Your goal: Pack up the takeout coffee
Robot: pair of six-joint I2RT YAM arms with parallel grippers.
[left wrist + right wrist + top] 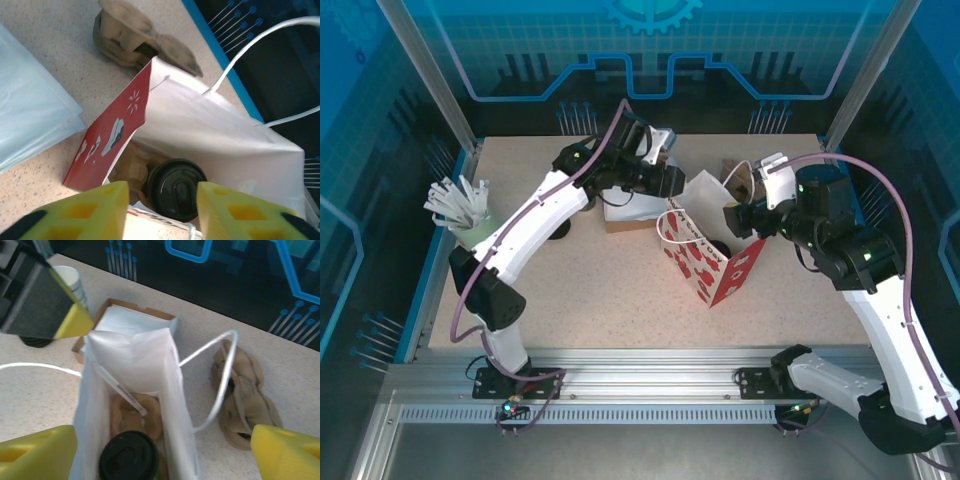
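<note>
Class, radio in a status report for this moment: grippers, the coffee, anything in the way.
Left gripper open over bag. Right gripper open, empty. Coffee lidded, upright inside bag. Nothing in the way.

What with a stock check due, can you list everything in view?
red paper bag with white handles: one, white inside, standing open at table centre
takeout coffee cup with round black plastic lid: one, only the black lid showing, inside the bag
brown pulp cup trays: two, one on the table beyond the bag, one inside the bag by the cup
brown cardboard box of white napkins: one, on the table left of the bag
pale mint cup of white sticks: one, at the table's left edge
left hand: yellow fingers, open above the bag
right hand: yellow fingers, open, astride the bag
</note>
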